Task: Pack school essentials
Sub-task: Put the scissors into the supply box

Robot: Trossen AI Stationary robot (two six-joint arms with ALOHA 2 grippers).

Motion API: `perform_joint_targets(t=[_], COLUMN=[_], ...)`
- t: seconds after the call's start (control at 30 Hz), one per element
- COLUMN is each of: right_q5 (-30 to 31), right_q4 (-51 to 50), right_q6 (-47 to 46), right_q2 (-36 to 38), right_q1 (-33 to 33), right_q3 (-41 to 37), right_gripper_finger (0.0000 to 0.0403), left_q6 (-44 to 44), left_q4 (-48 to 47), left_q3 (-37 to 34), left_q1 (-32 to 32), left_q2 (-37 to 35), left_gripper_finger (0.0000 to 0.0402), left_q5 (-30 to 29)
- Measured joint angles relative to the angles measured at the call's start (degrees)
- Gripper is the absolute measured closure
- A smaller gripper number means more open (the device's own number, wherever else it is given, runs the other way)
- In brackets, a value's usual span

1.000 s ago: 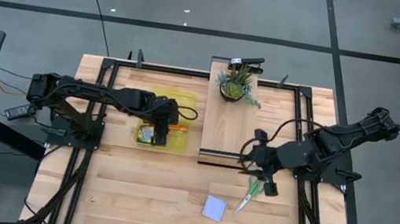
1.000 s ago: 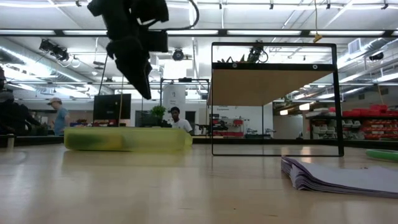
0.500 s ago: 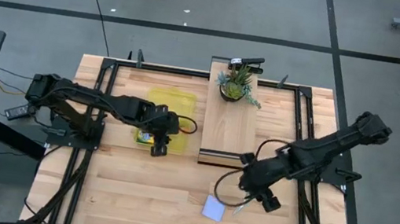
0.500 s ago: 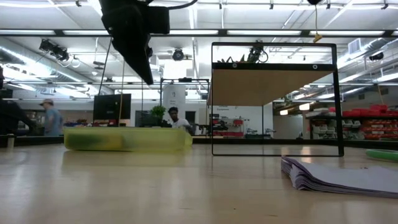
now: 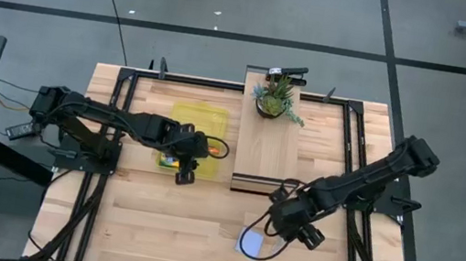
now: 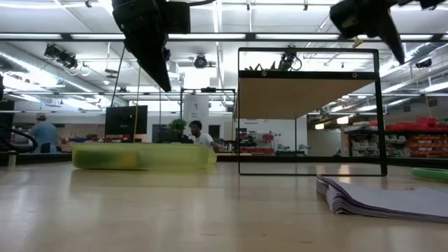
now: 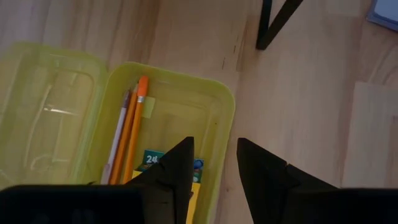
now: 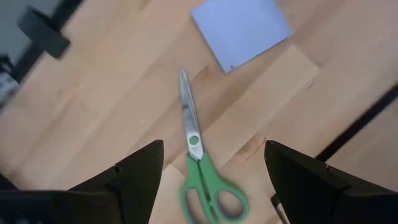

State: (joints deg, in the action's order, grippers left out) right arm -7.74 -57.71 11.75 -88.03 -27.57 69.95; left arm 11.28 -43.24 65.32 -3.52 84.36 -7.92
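From above, the wooden surface [image 5: 155, 221] carries a translucent yellow plastic case [image 5: 207, 117] lying open on its left half. The left end effector [image 5: 186, 172] hovers over the case's near edge, above a yellow-green crayon box [image 5: 170, 158] inside it. A raised wooden shelf [image 5: 268, 145] stands mid-surface with a potted green plant [image 5: 275, 98] on its far end. The right end effector [image 5: 278, 233] reaches low over the near right area, just beside a light blue sticky-note pad [image 5: 250, 242]; the scissors are hidden beneath the arm here.

At surface level, the yellow case [image 6: 143, 156] lies on the left, with the left end effector [image 6: 157, 73] hanging above it. The black-framed shelf [image 6: 311, 98] stands in the middle, and the sticky-note pad [image 6: 381, 196] lies at right. The right end effector [image 6: 381, 31] shows at the upper right. People [image 6: 196, 133] stand in the room beyond.

In the left wrist view, the left end effector [image 7: 214, 162] has its fingers partly parted with nothing between them. Below it the case [image 7: 224, 106] holds two orange pencils [image 7: 134, 134] and the crayon box [image 7: 155, 163].

In the right wrist view, the right end effector [image 8: 214, 168] is spread wide and holds nothing. Green-handled scissors [image 8: 199, 168] lie closed on the wood between its fingers, the blade tip pointing toward the sticky-note pad [image 8: 241, 28] nearby.
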Motion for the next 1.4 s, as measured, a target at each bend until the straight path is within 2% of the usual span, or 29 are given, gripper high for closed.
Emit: perform_joint_targets(t=[0.23,0.47,0.67,0.97,1.2,1.4], right_q5=[-0.1,-0.6,0.3,3.2,3.5,4.0], right_q4=[0.0,-1.3,-1.3,5.4,8.2,9.3], right_q6=[6.0,6.2,6.2,7.7,9.1,10.1], right_q2=[-5.7,-10.3,-13.6,-12.9,-12.3,-12.4], right_q1=[0.0,-0.6,-2.8,-3.7,-3.8,-3.7], right_q3=[0.0,-0.5,-4.9,-13.4,-15.4,-15.6], right_gripper_finger=[0.0116,0.0116,0.0116,0.0116,0.0120,0.0166], left_q6=[1.9,2.4,4.5,6.6,7.8,8.2], left_q4=[-1.5,-2.4,-3.6,-3.4,-3.3,-3.6], left_q3=[0.0,0.1,0.0,0.0,0.0,0.0], left_q1=[-0.2,-0.9,-0.9,-1.2,-1.2,-1.4], left_q2=[-0.5,-1.4,-3.1,-5.7,-7.0,-7.3], left_gripper_finger=[0.0269,0.0267,0.0273,0.0268,0.0269,0.0269], left_q5=[0.0,0.0,-0.7,-1.5,-1.5,-1.5])
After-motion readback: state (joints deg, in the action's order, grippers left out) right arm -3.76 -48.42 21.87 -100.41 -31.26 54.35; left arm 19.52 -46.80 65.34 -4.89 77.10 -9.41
